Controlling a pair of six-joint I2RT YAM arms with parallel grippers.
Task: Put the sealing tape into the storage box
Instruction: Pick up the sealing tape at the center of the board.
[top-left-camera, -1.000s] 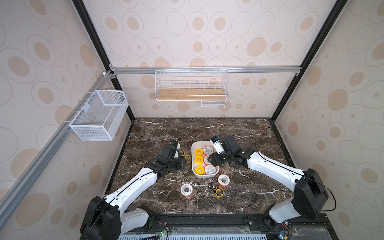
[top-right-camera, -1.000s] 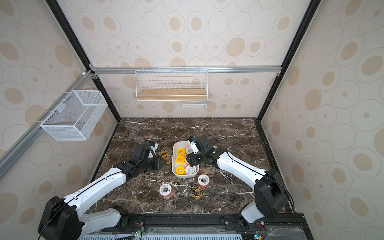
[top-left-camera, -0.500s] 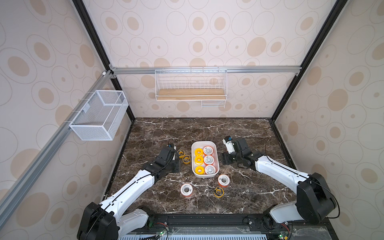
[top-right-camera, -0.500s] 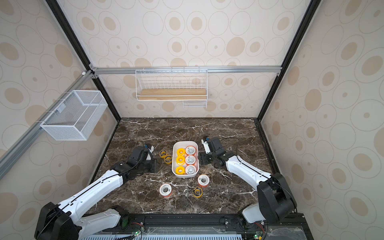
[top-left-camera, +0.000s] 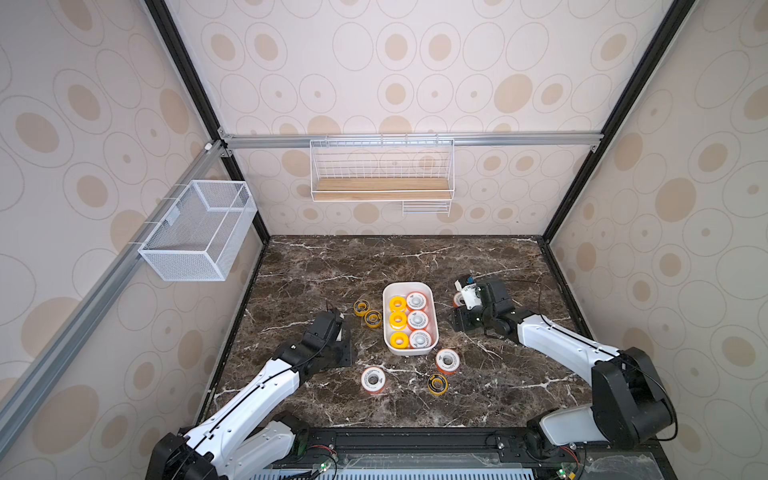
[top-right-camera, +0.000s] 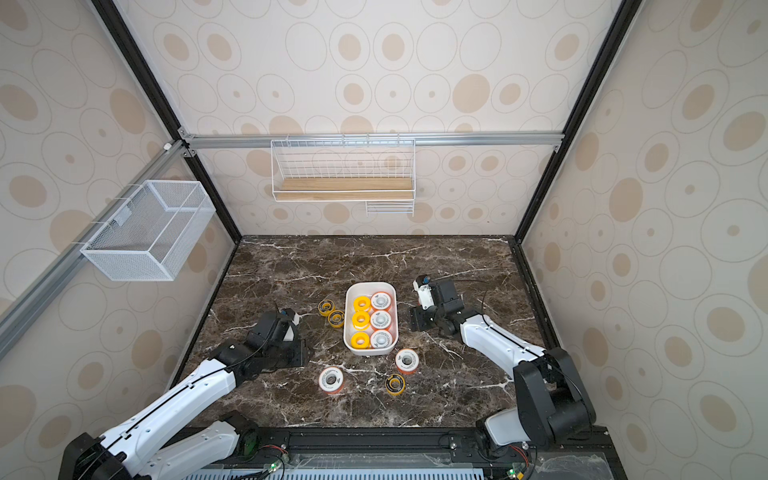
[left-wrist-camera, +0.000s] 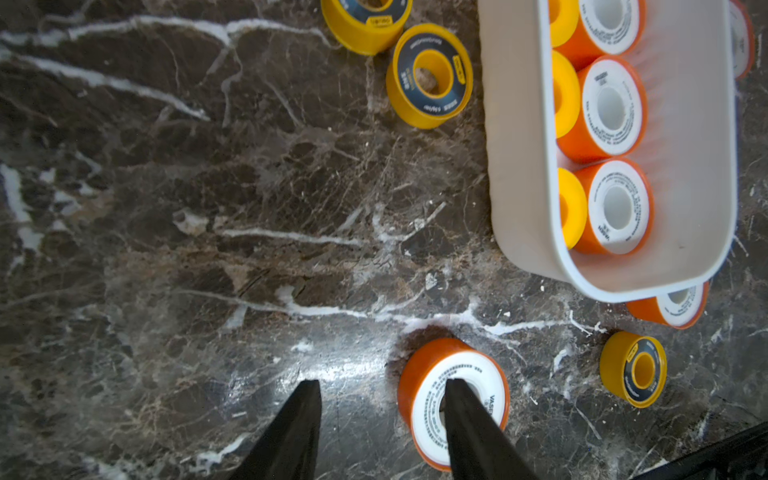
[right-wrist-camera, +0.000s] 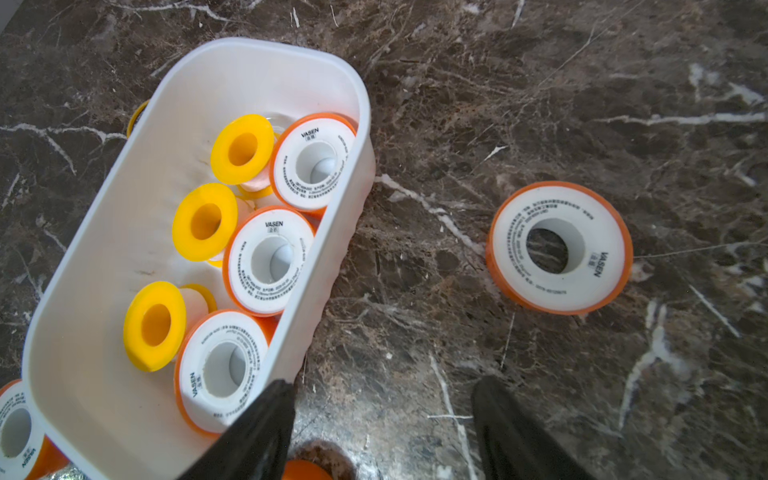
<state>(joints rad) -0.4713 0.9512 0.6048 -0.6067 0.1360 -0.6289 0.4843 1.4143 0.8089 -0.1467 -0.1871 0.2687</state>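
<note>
Lying in storage box (top-left-camera: 409, 351), six spools (top-left-camera: 397, 320); six outside.

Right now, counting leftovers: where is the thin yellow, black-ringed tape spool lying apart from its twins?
In a top view, the yellow black-ringed spool lies just robot-side of the orange white-faced spool by the white plastic tub's near right corner.

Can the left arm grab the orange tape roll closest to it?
Probably yes. The left gripper is open and empty, and the orange tape roll lies on the marble tabletop right by one fingertip, with nothing between them.
</note>
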